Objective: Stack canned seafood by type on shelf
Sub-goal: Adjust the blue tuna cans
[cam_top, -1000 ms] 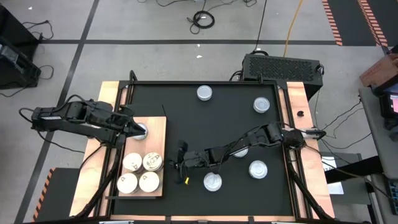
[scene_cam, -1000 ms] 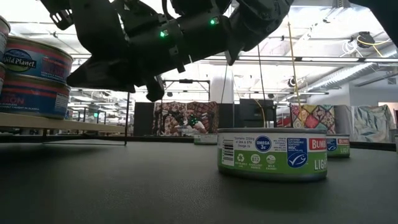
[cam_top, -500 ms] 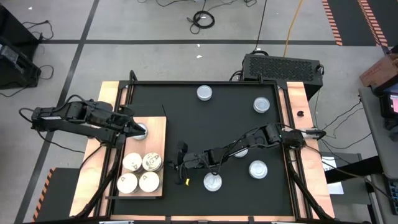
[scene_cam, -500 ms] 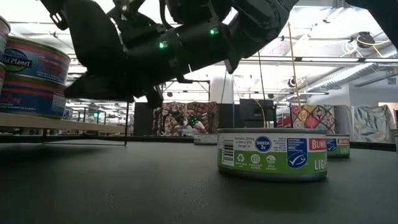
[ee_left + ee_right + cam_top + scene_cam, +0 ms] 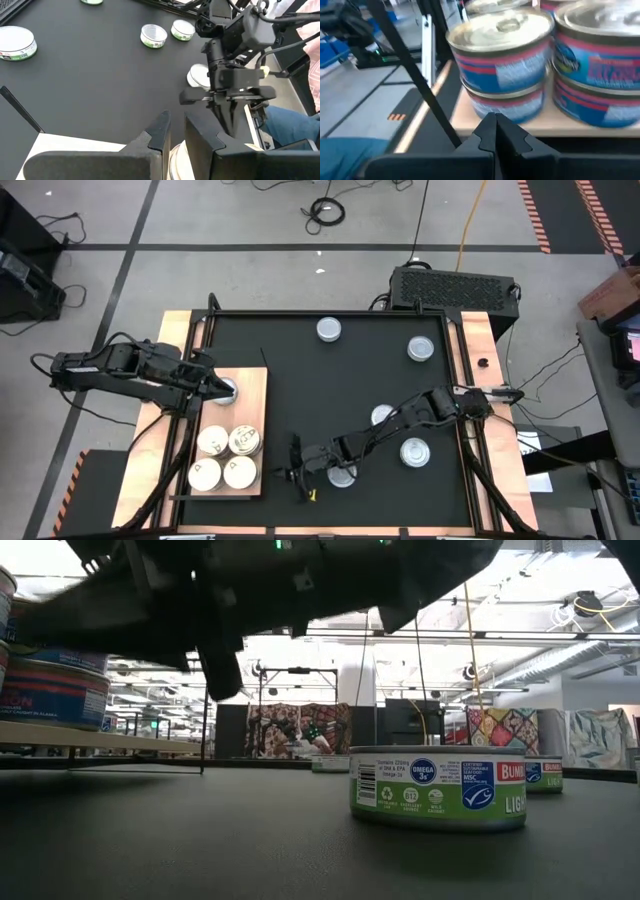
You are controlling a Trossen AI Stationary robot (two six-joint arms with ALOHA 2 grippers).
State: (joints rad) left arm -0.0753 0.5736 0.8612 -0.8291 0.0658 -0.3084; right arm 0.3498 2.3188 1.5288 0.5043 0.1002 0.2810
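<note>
High view: wooden shelf (image 5: 252, 385) lies on the left part of the black mat (image 5: 330, 395). Four cream-topped cans (image 5: 226, 457) sit in a tight square on the shelf's near half; a fifth, silver-topped can (image 5: 229, 391) sits alone on the far half. Left gripper (image 5: 222, 388) is right at that lone can, fingers narrowly parted; whether they pinch it can't be told from above. Loose silver-topped cans on the mat: one at far centre (image 5: 329, 330), one far right (image 5: 421, 349), one mid-right (image 5: 381, 416) partly under the right arm, one near right (image 5: 415, 452), one near centre (image 5: 343, 474) under the right arm's wrist. Right gripper (image 5: 297, 475) is low over the mat's near edge, just right of the shelf's near corner, fingers clenched, nothing in them

Low view: green-labelled can (image 5: 437, 787) stands upright on the mat in the foreground, another can (image 5: 542, 776) behind it to the right. Stacked blue-and-red labelled cans (image 5: 50, 680) on the shelf edge (image 5: 90, 736) at left. Dark arm fills the top of the frame

Left wrist view: left gripper's own fingers (image 5: 157, 132) stand slightly apart over the shelf (image 5: 80, 150), a pale can rim (image 5: 176, 159) just below them. Right gripper (image 5: 227, 107) is seen across the mat, pointing down

Right wrist view: right gripper's fingers (image 5: 495, 132) pressed together, facing the two-high stacks of cans (image 5: 507, 70) on the shelf (image 5: 555, 122)
</note>
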